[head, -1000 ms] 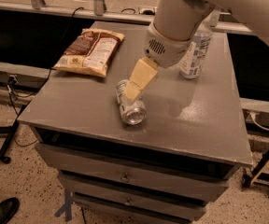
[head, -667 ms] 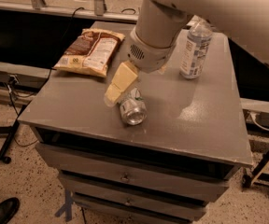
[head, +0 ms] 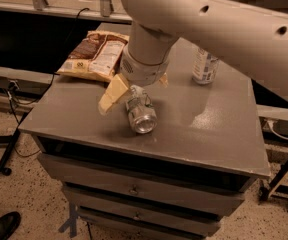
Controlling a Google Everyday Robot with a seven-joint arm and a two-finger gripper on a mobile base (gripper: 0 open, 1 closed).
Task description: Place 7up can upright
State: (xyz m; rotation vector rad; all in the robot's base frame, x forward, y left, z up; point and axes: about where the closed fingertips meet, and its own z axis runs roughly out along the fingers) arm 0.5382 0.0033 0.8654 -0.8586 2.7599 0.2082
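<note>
The 7up can (head: 141, 116) lies on its side near the middle of the grey cabinet top (head: 209, 129), with a shiny metal end facing the camera. My gripper (head: 136, 90) hangs from the white arm directly over the can's far end. One cream finger (head: 111, 94) stands to the can's left, and the tip of the other (head: 162, 79) shows to its right. The fingers are spread apart on either side of the can, and I see no grip on it. The far end of the can shows just below the wrist.
A brown and white snack bag (head: 95, 57) lies at the back left of the top. A clear plastic water bottle (head: 204, 67) stands at the back right. Drawers (head: 134, 189) are below the front edge. A shoe (head: 1, 226) is on the floor at lower left.
The arm has swung left and come down over the lying can, so the fingers now stand on either side of it. The can has not moved.
</note>
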